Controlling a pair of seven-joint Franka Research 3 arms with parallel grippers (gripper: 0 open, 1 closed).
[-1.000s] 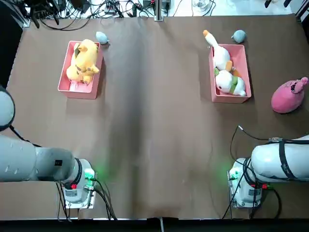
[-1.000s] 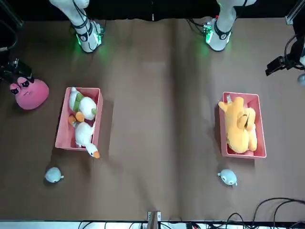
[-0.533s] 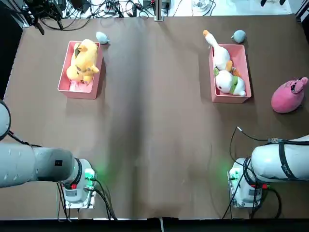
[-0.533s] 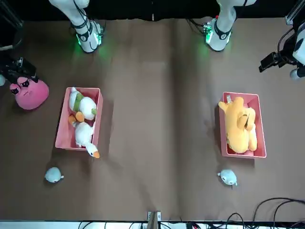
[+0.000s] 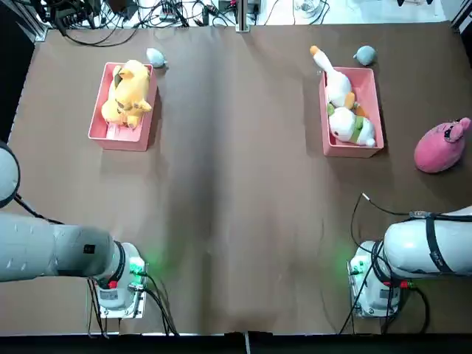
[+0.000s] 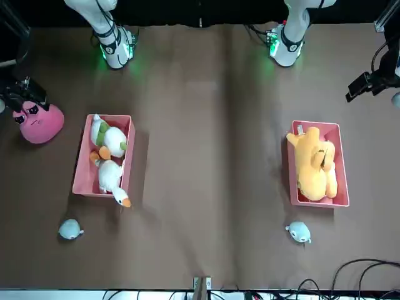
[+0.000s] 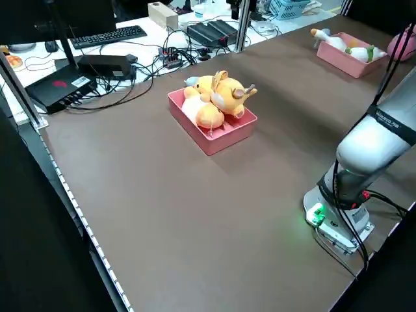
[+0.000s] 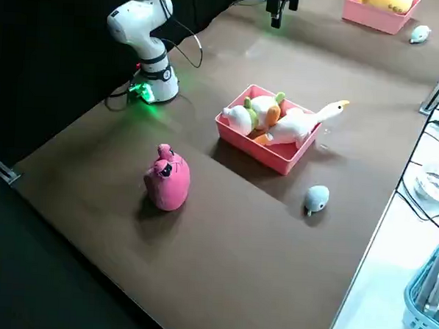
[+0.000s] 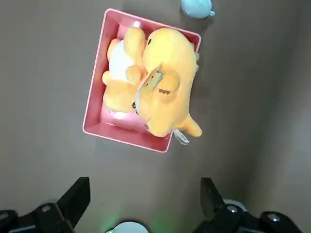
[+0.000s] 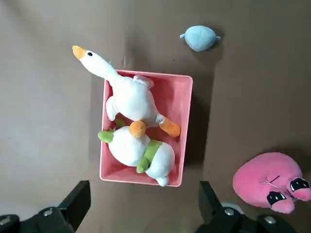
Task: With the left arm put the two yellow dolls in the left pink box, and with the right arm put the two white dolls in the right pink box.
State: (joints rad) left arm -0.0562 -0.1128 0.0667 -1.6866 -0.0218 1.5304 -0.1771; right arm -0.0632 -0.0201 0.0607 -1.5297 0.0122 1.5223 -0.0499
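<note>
Showing yellow dolls point(image 9: 167, 82) in bin point(image 9: 92, 114), beyond open L tool point(image 9: 146, 196)

Brown table w/ 2 pink bins & 3 loose plushies

Brown tabletop point(image 5: 236, 221), matte, w/ soft shadows; left pink box point(image 5: 120, 144) & right pink box point(image 5: 352, 150) sit well apart on it, both upright; small blue plush point(image 5: 155, 57) lies just beside left box, at far end; grey-blue plush point(image 5: 365, 55) near far end of right box; round pink plush point(image 5: 441, 147) on robot's right side, apart from right box; both arm bases point(image 5: 122, 295) point(image 5: 375, 295) stand at robot's edge.
</note>
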